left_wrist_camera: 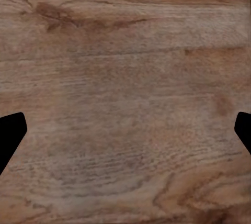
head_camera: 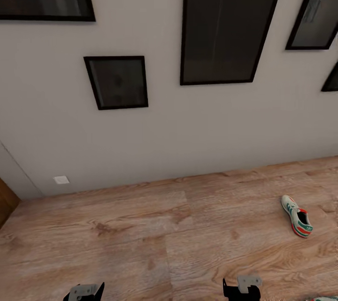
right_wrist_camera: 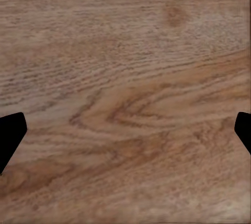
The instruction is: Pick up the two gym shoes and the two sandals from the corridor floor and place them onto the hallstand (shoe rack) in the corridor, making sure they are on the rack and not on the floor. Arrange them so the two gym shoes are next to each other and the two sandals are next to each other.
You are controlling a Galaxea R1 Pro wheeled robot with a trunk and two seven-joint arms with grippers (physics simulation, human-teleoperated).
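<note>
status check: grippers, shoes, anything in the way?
Left gripper and right gripper both open, empty, over bare floor. One gym shoe on floor, front right, near wall. Nothing between it and right gripper.

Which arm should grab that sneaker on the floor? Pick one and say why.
Right, probably. The sneaker lies on the wood floor toward the right side of the head view, nearer the right gripper than the left gripper. Both grippers are open and empty.

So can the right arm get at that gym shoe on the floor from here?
Probably not yet. The gym shoe lies well ahead and to the right of the right end effector, which is open over bare corridor floor. Nothing blocks the way.
</note>
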